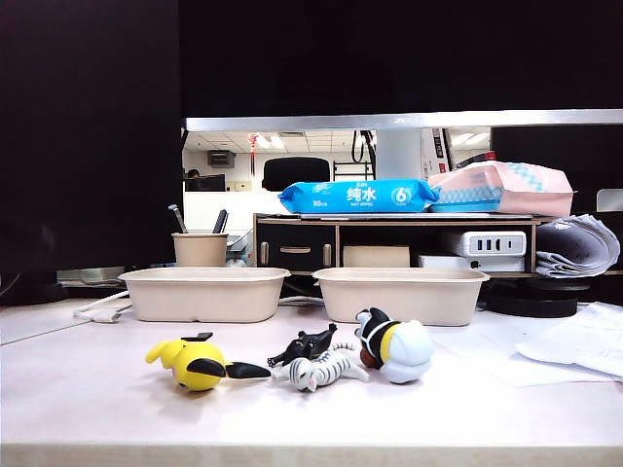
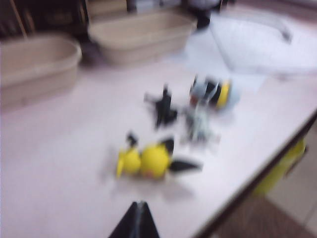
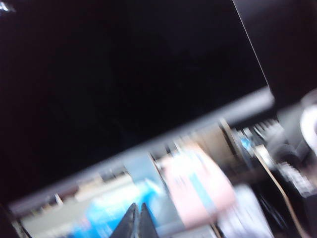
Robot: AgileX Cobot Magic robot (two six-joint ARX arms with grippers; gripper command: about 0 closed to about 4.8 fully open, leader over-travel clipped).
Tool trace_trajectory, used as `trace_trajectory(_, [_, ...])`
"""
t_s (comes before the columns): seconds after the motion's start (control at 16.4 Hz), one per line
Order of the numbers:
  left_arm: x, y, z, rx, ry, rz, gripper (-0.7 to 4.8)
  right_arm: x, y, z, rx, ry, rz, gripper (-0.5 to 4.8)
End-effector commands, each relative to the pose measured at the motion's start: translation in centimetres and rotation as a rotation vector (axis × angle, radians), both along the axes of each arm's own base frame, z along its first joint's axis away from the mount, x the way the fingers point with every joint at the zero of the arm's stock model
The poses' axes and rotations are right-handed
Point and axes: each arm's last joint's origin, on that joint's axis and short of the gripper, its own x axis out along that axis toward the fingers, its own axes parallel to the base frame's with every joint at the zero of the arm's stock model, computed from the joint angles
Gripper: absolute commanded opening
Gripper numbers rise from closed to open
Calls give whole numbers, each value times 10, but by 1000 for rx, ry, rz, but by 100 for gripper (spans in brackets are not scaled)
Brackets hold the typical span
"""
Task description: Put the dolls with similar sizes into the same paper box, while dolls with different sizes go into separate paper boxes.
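Both wrist views blurry | left gripper point(image 2: 137, 218) pinched tight, empty, yellow-and-black doll point(image 2: 148, 159) just ahead | right gripper point(image 3: 137, 220) pinched tight, empty, pink pack point(image 3: 198, 186) ahead

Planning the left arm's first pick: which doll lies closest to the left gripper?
The yellow-and-black doll: it lies just ahead of the left gripper; the other three dolls sit farther off.

White table point(image 1: 88, 389): two paper boxes point(image 1: 204, 292) point(image 1: 401, 294); four dolls point(image 1: 198, 363) point(image 1: 304, 345) point(image 1: 321, 370) point(image 1: 394, 345); pen cup point(image 1: 200, 249); loose sheets, probably paper point(image 1: 574, 345).
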Motion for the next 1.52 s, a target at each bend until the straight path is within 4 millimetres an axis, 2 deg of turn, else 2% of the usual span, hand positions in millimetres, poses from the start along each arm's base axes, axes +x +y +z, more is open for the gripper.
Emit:
trace_trajectory(0.06, [3, -3, -9, 73, 75, -1, -5, 26, 8, 52, -123, 46, 170, -6])
trace_trajectory(0.18, [4, -4, -14, 107, 111, -1, -5, 57, 17, 78, -191, 135, 368, -6])
trace_trajectory(0.24, [4, -4, -15, 117, 123, -1, -5, 85, 27, 89, -255, 238, 525, -6])
trace_trajectory(0.3, [4, -4, -15, 119, 124, -1, -5, 103, 39, 92, -292, 324, 617, -6])
trace_trajectory(0.36, [4, -4, -15, 118, 124, -1, -5, 127, 66, 89, -395, 429, 726, -6])
trace_trajectory(0.43, [4, -4, -15, 118, 124, -1, -5, 135, 83, 84, -460, 477, 792, -6])
trace_trajectory(0.49, [4, -4, -15, 118, 124, -1, -5, 145, 113, 74, -567, 568, 912, -6])
trace_trajectory(0.67, [4, -4, -15, 118, 124, -1, -5, 156, 176, 43, -751, 747, 1135, -6])
trace_trajectory(0.79, [4, -4, -15, 118, 124, -1, -5, 153, 212, 17, -863, 822, 1203, -6])
trace_trajectory(0.85, [4, -4, -15, 119, 125, -2, -5, 146, 240, -7, -994, 875, 1207, 133])
trace_trajectory(0.97, [4, -4, -16, 123, 125, 7, -5, 138, 260, -28, -1105, 870, 1258, 464])
trace_trajectory(1.16, [4, -4, -16, 121, 125, 2, -5, 131, 281, -52, -1223, 874, 1220, 479])
trace_trajectory(1.52, [4, -4, -16, 121, 125, 2, -5, 141, 294, -68, -1238, 820, 1152, 479])
